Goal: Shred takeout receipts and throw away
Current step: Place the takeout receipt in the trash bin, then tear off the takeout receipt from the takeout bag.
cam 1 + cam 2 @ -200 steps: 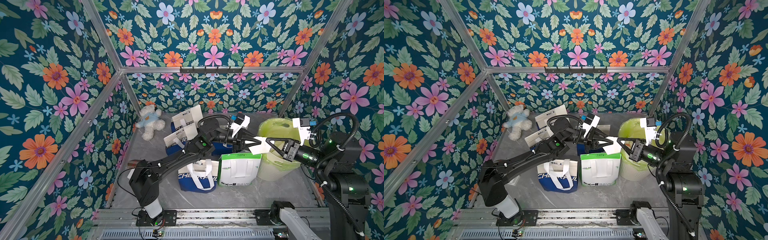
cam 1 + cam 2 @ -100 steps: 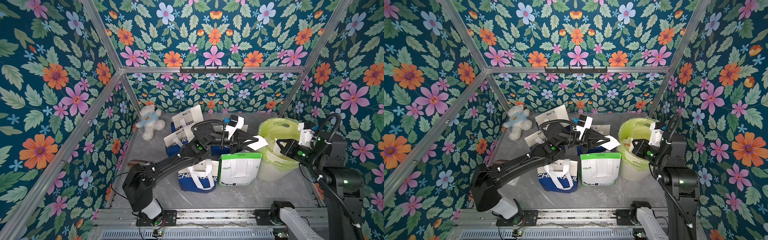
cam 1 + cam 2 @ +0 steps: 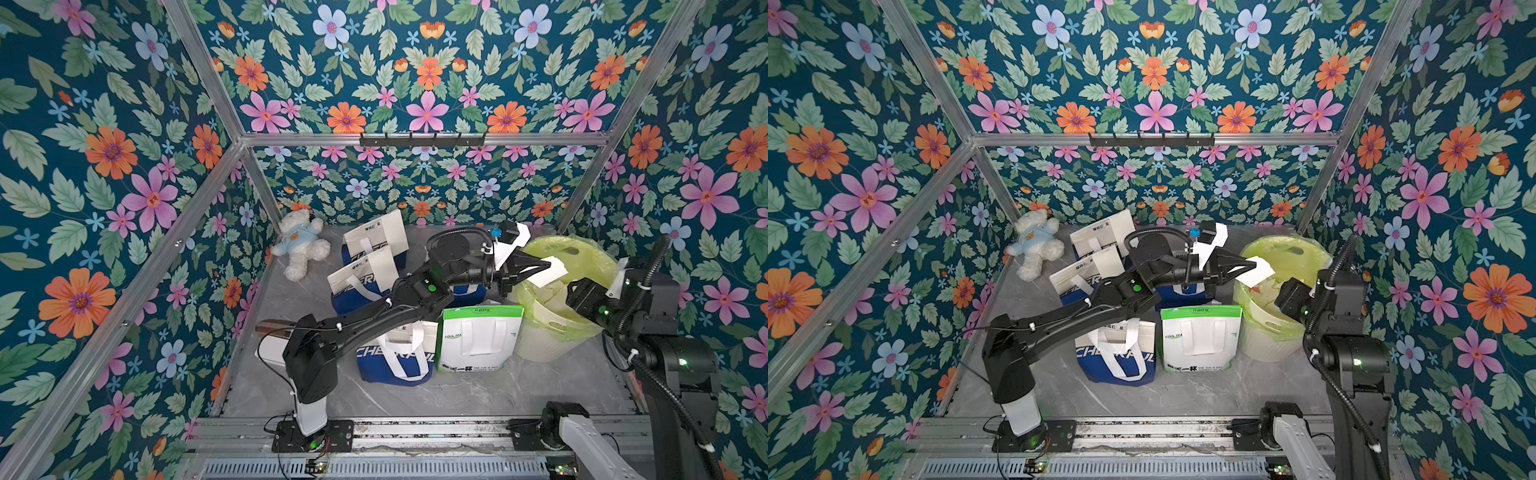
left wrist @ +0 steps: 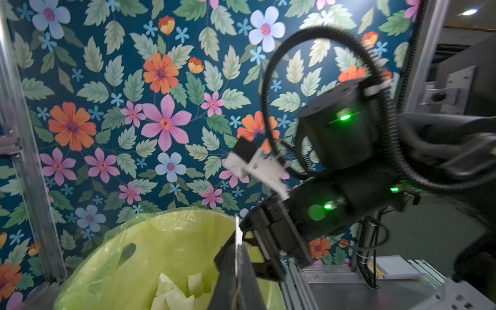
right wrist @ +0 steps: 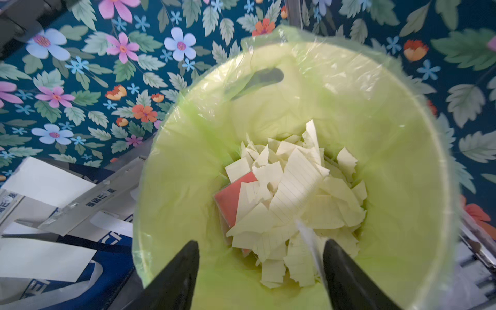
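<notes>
Saw torn receipt piece (image 3: 555, 273) pinched in left gripper (image 3: 542, 264), hung over bin (image 3: 582, 245) just inside rim, presumably staged for drop. Found right gripper (image 5: 261, 243) spread above bin mouth, nothing clamped. Spotted red card (image 5: 230, 196) under scraps (image 5: 295, 188) at bin bottom via right wrist view only; missed it in top views.
</notes>
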`<state>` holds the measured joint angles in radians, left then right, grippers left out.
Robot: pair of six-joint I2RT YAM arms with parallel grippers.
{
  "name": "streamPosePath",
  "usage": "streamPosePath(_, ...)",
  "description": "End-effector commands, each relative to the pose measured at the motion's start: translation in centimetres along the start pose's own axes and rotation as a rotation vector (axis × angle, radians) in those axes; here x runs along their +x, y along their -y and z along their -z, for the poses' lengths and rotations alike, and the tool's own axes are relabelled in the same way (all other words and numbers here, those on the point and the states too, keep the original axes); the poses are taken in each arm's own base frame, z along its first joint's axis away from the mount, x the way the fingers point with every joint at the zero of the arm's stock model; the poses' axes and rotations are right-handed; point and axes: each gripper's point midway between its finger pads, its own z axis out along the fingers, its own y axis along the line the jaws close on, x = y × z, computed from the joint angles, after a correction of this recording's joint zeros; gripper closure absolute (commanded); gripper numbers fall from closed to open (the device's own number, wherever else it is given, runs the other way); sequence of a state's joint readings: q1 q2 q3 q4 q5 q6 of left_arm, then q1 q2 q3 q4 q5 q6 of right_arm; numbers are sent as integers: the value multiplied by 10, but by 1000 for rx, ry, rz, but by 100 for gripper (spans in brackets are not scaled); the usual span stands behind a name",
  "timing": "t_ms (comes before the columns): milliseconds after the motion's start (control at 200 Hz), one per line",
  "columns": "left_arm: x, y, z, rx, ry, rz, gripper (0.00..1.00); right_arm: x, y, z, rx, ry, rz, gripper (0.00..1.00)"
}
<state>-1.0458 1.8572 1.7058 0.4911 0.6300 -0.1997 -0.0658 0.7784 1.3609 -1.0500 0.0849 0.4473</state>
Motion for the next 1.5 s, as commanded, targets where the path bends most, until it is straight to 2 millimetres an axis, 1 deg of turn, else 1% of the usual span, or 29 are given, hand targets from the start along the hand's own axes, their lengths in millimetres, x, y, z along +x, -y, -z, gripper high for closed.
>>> streamPosePath(0,22,-20,-16,-82,-67,14,100,-19,15,27,53,146,-35,26)
streamPosePath(55,34,-26,-26,-95,-101,21,100,-29,12,45,12,232,-34,26)
streamPosePath(120,50,-32,-38,-110,-138,33,100,-36,1,62,-77,304,-21,27)
streamPosePath(140,54,-35,-41,-115,-147,38,96,-37,-3,66,-104,318,-16,27)
streamPosePath(210,69,-40,-52,-129,-179,54,74,-37,-13,74,-171,324,-12,27)
streamPosePath(230,74,-42,-55,-133,-191,60,68,-35,-15,74,-183,311,-10,27)
streamPosePath(255,79,-43,-58,-133,-203,65,56,-34,-18,72,-194,292,-10,27)
streamPosePath(280,85,-44,-61,-136,-217,73,47,-32,-21,71,-204,270,-8,27)
streamPosePath(325,93,-46,-64,-141,-231,77,33,-28,-25,68,-216,230,-7,27)
streamPosePath(350,95,-46,-65,-141,-235,77,23,-26,-27,67,-223,211,-9,27)
streamPosePath(365,96,-47,-65,-143,-235,78,14,-25,-28,66,-228,199,-8,27)
streamPosePath(375,97,-47,-65,-145,-236,77,5,-25,-29,65,-230,194,-10,27)
streamPosePath(385,99,-47,-66,-147,-238,77,2,-24,-29,65,-230,187,-12,27)
streamPosePath(395,99,-48,-65,-149,-238,77,1,-24,-30,64,-232,182,-14,27)
streamPosePath(495,98,-47,-64,-156,-234,56,1,-18,-35,59,-250,130,-34,27)
streamPosePath(590,86,-42,-58,-153,-210,9,1,-10,-40,47,-255,41,-52,26)
streamPosePath(660,78,-37,-50,-148,-194,-38,1,-6,-39,39,-238,2,-66,25)
streamPosePath(750,63,-27,-36,-145,-169,-112,1,-3,-38,31,-222,-23,-71,25)
streamPosePath(865,50,-22,-18,-177,-163,-188,1,-1,-44,21,-238,-60,-71,24)
streamPosePath(980,38,-19,-2,-218,-158,-222,1,1,-60,14,-308,-108,-74,25)
streamPosePath(1065,27,-16,13,-262,-149,-233,1,1,-79,18,-415,-130,-65,29)
streamPosePath(1100,24,-17,22,-292,-145,-235,1,0,-87,23,-465,-134,-59,30)
streamPosePath(1125,19,-17,29,-316,-132,-242,1,-1,-93,27,-502,-135,-51,30)
streamPosePath(1135,20,-18,32,-332,-134,-243,1,-1,-96,29,-518,-136,-48,31)
streamPosePath(1205,3,-22,60,-438,-103,-270,1,-2,-113,41,-625,-154,-25,32)
streamPosePath(1270,-7,-26,87,-533,-117,-317,1,-2,-126,48,-702,-186,-8,32)
streamPosePath(1360,-11,-35,121,-612,-231,-362,1,-1,-142,53,-801,-246,-4,34)
streamPosePath(1445,-12,-50,155,-696,-334,-371,1,1,-156,54,-888,-295,-5,36)
streamPosePath(1495,-13,-60,177,-751,-386,-356,4,4,-165,55,-930,-329,11,37)
